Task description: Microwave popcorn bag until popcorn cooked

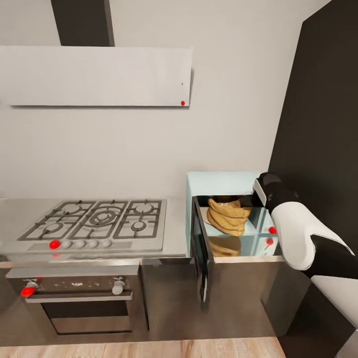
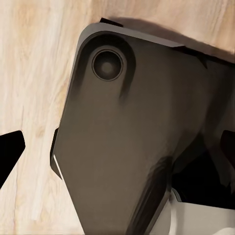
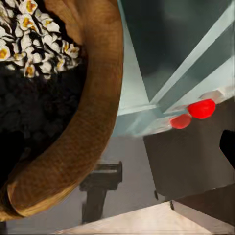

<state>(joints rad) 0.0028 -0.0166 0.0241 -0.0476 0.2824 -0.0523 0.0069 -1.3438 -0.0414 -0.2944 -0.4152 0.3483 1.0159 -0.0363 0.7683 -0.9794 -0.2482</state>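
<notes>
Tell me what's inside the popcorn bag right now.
The right wrist view looks into the popcorn bag: a cluster of popped whitish popcorn with yellow centres. Below it the inside is dark shadow, so anything deeper cannot be made out.

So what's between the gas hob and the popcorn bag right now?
In the head view, the microwave's open door stands between the gas hob and the popcorn bag, plus a narrow strip of countertop.

Popcorn bag (image 1: 227, 216) inside microwave (image 1: 219, 181), right of hob (image 1: 99, 219)
</notes>
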